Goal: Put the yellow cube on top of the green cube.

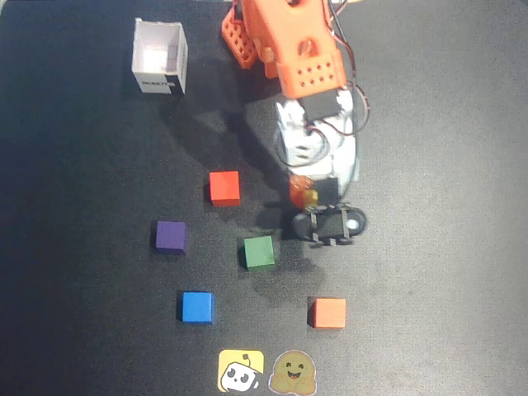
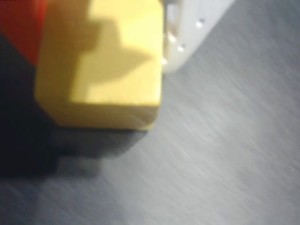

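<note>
Black matte tabletop (image 1: 445,165) (blurred in the wrist view) lies under the gripper (image 1: 305,196), which pinches the yellow cube (image 2: 101,63) up-right of the green cube (image 1: 259,252).

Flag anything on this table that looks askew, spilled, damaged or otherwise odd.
Nothing stands out. The yellow cube sits between the gripper fingers, and the green cube, other cubes and white box look undamaged on the black table.
</note>
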`<state>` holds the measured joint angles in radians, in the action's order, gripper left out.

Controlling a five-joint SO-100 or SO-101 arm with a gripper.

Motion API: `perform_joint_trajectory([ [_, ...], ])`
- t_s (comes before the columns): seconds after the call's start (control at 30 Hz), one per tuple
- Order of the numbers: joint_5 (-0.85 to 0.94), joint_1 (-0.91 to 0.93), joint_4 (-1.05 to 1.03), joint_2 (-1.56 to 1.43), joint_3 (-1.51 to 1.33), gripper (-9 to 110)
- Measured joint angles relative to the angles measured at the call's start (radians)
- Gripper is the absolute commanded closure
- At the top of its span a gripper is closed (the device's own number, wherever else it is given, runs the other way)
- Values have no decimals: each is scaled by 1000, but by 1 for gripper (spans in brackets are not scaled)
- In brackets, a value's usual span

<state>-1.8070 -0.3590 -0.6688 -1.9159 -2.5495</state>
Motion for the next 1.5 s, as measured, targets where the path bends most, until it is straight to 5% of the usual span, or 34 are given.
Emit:
perform_joint_trajectory([
  [0.33,-37,129,-265,-173,170,96],
  [0.7,29,285,-267,-77,279,96],
  [1.5,192,302,-175,213,448,96],
])
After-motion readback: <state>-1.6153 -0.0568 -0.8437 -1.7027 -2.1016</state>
